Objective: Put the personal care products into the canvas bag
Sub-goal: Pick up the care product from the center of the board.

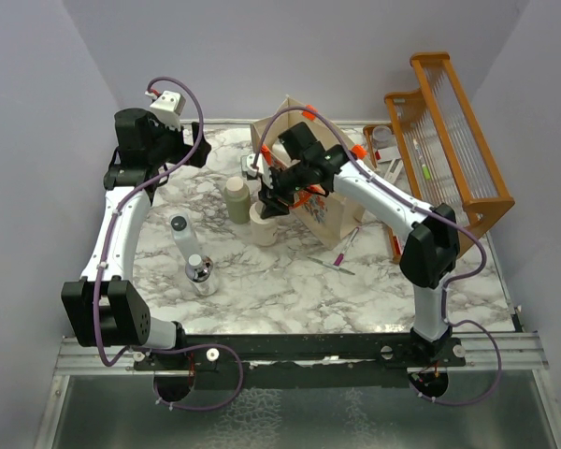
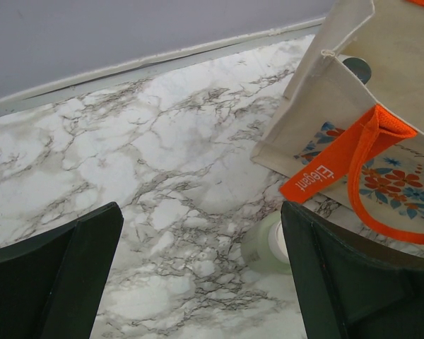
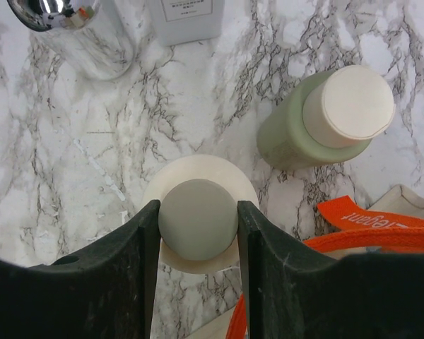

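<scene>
The right claw is clamping a grey-capped cream bottle beside the orange-handled beige canvas bag; the left claw is hovering, spread apart.

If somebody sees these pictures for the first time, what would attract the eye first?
The canvas bag, with bright orange handles, stands out at the back middle of the marble table, and an orange wooden rack sits at the far right edge. Next comes the right end effector, shut on the cap of a beige bottle beside the bag, with an olive-green bottle standing close by.
</scene>
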Controlling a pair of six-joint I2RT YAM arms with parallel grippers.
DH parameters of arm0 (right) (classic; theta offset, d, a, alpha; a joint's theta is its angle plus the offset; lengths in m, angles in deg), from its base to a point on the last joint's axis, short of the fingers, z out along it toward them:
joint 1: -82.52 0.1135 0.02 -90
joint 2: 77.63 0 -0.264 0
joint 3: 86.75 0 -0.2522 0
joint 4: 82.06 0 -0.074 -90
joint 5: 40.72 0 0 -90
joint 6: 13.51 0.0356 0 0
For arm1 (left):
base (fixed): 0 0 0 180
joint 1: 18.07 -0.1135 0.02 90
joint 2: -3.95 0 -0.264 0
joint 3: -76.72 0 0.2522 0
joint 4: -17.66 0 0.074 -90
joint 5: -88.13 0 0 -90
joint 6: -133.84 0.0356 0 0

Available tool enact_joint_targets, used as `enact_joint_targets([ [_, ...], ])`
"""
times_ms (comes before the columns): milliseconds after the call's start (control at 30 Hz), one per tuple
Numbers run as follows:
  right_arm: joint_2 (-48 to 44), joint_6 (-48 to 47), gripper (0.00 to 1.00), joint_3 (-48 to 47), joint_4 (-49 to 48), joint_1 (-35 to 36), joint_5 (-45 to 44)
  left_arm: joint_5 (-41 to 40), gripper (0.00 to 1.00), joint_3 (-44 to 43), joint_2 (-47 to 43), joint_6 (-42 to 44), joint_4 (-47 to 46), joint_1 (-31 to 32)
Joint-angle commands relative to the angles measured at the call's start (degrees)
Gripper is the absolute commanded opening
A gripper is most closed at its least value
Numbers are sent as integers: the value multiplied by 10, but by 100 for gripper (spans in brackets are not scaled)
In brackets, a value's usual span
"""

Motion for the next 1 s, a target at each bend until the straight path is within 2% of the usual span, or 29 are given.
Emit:
enact_joint_targets([
  [0, -61, 36, 1, -57, -23, 3, 9, 1, 97, 4, -13, 6, -7, -2],
  [433, -82, 59, 1, -87, -3, 3, -27, 13, 96, 1, -11, 0, -7, -1],
  [967, -111, 113, 1, -199, 38, 3, -88, 21, 96, -1, -10, -4, -4, -1],
])
